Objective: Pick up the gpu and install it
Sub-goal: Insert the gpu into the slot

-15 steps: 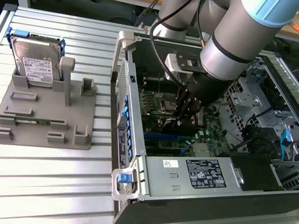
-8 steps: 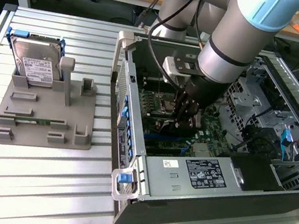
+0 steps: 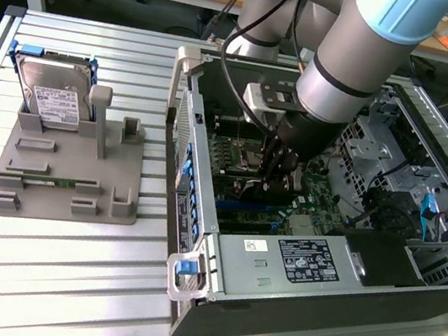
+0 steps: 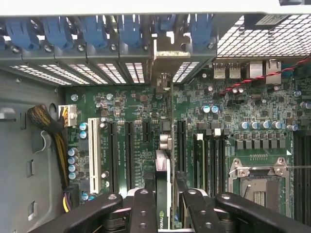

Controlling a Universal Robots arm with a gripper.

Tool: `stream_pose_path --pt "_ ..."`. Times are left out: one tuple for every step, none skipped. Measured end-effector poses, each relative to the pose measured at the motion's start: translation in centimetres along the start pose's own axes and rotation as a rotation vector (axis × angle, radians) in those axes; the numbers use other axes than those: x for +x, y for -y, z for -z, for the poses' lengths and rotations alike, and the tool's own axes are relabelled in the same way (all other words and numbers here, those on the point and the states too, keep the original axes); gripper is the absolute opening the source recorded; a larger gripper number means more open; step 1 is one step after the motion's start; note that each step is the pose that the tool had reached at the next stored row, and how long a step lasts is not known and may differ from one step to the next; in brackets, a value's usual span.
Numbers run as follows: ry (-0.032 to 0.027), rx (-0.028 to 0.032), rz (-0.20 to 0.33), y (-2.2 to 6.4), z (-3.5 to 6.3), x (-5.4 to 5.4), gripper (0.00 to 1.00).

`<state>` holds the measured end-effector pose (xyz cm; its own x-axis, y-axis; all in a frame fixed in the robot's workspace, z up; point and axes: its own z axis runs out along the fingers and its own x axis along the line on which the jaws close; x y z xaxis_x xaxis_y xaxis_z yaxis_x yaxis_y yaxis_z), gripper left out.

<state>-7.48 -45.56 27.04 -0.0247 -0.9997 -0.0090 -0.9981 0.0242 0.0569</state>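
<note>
Wrist view has the gripper (image 4: 165, 206) closed on the gpu (image 4: 164, 145), which stands on edge between the fingers (image 4: 143, 208), its long axis running away from them toward the case's rear slots. It is a thin dark card, its silver bracket (image 4: 170, 58) up against the slot openings, directly above the motherboard (image 4: 131, 111)

so over on my exterior view's left there's a hard drive (image 3: 51, 91) standing in a grey holder tray (image 3: 65, 173) on the slatted surface (image 3: 45, 276), well apart from the open pc case (image 3: 277, 262).
</note>
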Motion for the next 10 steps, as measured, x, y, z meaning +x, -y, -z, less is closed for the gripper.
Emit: stream_pose_path --pt "-0.0002 -0.0001 0.0 -0.19 -0.01 0.01 0.26" --pt "-0.0004 -0.0001 0.0 -0.44 -0.04 0.01 0.26" --pt "-0.0003 -0.0001 0.0 -0.46 -0.06 0.02 0.26" --pt "-0.0002 -0.0001 0.0 -0.47 -0.12 0.02 0.26" --pt "-0.0001 -0.0001 0.0 -0.46 -0.2 0.02 0.26" --pt "-0.0003 -0.0002 0.0 -0.46 -0.26 0.02 0.26" --pt "-0.0004 -0.0003 0.0 -0.44 -0.36 0.02 0.26" --pt "-0.0004 -0.0003 0.0 -0.43 -0.38 0.02 0.26" --pt "-0.0004 -0.0002 0.0 -0.43 -0.39 0.02 0.26" --pt "-0.0003 -0.0002 0.0 -0.43 -0.4 0.02 0.26"
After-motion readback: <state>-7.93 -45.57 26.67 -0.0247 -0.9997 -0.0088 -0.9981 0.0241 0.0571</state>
